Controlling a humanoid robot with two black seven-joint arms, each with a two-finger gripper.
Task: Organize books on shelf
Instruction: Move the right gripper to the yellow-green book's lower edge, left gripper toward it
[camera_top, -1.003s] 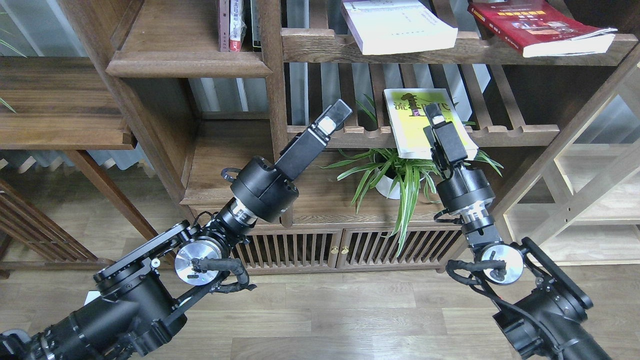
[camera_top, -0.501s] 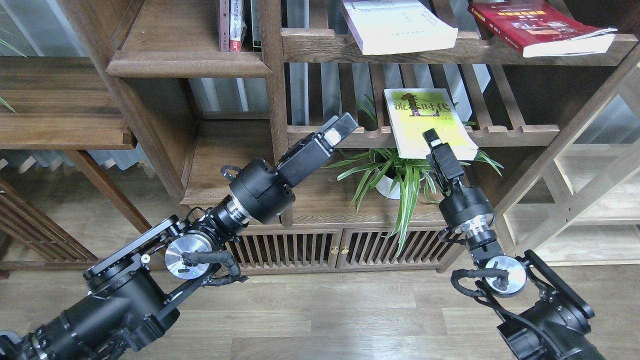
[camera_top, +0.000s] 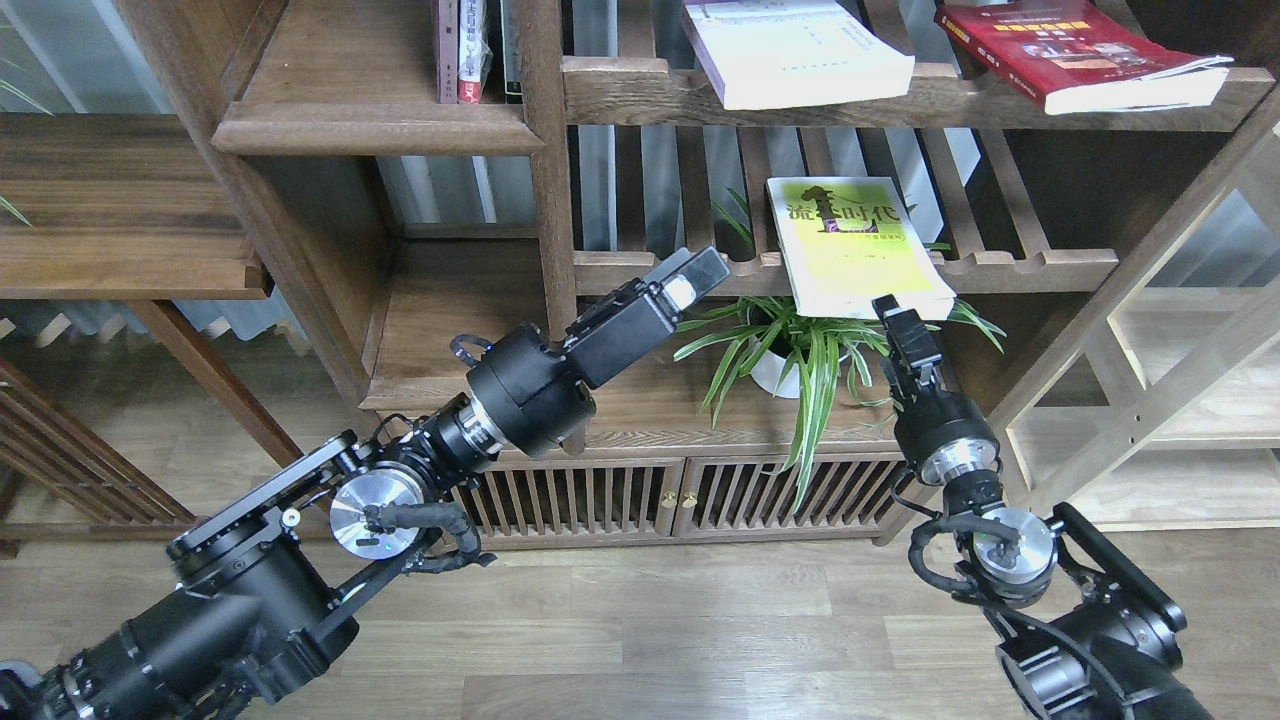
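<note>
Yellow-green book (camera_top: 858, 245) lies flat on a slatted rack, near corner overhanging the scalloped rail, now free of the right gripper (camera_top: 893, 308), which sat over its cover a second ago and has since dropped back just below that corner; reads as a release or failed grasp, so nothing yet moved to the solid shelf (camera_top: 375, 130). White book (camera_top: 800, 50) and red book (camera_top: 1080, 50) above, both cut off at the top edge. Right gripper too dark to tell apart or together; left gripper (camera_top: 697, 275) likewise unclear, holding nothing visible.

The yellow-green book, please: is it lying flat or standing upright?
Lying flat: the yellow-green book shows its cover face-up, overhanging the slatted rack.
</note>
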